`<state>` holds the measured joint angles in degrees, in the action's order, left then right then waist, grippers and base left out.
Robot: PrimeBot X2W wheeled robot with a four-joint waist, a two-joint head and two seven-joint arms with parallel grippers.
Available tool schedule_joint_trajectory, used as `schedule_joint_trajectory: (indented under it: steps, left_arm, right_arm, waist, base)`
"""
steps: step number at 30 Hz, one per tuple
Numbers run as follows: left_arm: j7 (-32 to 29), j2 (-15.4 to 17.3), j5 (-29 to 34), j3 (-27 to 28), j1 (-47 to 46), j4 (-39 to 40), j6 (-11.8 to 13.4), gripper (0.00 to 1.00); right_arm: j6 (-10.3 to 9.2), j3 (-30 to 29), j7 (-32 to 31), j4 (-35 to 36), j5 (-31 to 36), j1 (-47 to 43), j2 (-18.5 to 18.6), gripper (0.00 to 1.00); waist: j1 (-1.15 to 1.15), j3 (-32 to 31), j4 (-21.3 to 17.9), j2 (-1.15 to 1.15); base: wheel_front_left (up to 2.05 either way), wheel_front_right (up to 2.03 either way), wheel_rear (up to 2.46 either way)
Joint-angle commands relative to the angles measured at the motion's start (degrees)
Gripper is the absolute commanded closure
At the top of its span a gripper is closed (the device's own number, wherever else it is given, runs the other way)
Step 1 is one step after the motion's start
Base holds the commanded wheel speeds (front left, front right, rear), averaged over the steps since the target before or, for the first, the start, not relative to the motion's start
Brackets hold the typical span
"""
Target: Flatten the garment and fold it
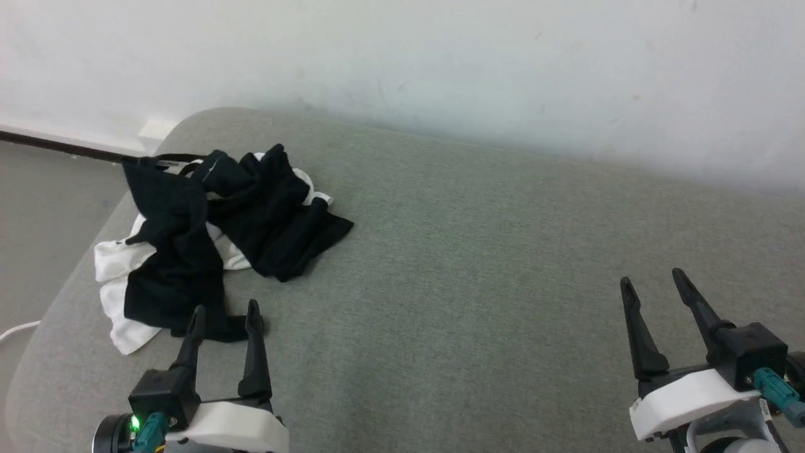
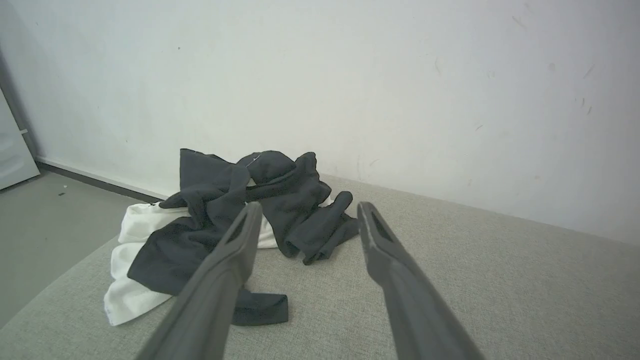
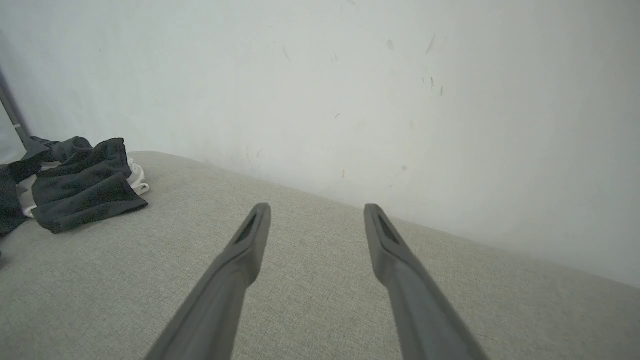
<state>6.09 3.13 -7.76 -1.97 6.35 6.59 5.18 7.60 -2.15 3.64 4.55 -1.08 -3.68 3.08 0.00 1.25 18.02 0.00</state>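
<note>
Your left claw (image 1: 226,306) and right claw (image 1: 651,277) are hanging spread.
Left is pointing at the crumpled garment's (image 1: 182,245) black sleeve, right over the grey cushion (image 1: 471,283), well apart.

Grey-green upholstered surface (image 1: 503,264) against a scuffed white wall (image 1: 440,63)

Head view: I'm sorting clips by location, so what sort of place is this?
Probably a plain indoor room, perhaps a home: a big grey fabric cushion against a bare white wall, grey floor beside it, and a crumpled shirt lying on the cushion.
</note>
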Motion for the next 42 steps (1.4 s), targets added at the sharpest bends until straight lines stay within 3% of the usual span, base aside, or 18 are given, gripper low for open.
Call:
schedule_joint_trajectory:
  steps: [1,22,42]
  left_arm:
    - [0.5,0.0,-0.8,-0.3,1.1,0.4,0.5,0.0]
    - [2.2,0.3,-3.6,-1.1,3.8,2.1,2.5,0.0]
    - [3.4,0.9,-6.4,-1.9,5.7,3.9,4.6,0.0]
  right_arm:
    - [-0.07,0.1,0.5,0.3,-0.3,-0.4,-0.1,0.0]
    - [-0.08,1.2,1.1,1.0,-0.7,-1.3,-0.2,0.0]
    - [-0.1,1.1,2.0,2.2,-1.1,-2.6,-0.2,0.0]
  waist:
    - [0.0,0.1,1.4,0.0]
    - [0.0,-0.2,9.3,0.0]
    - [0.0,-0.5,14.4,0.0]
  base:
    - [0.0,0.0,0.0]
    - [0.0,0.0,0.0]
    - [0.0,0.0,0.0]
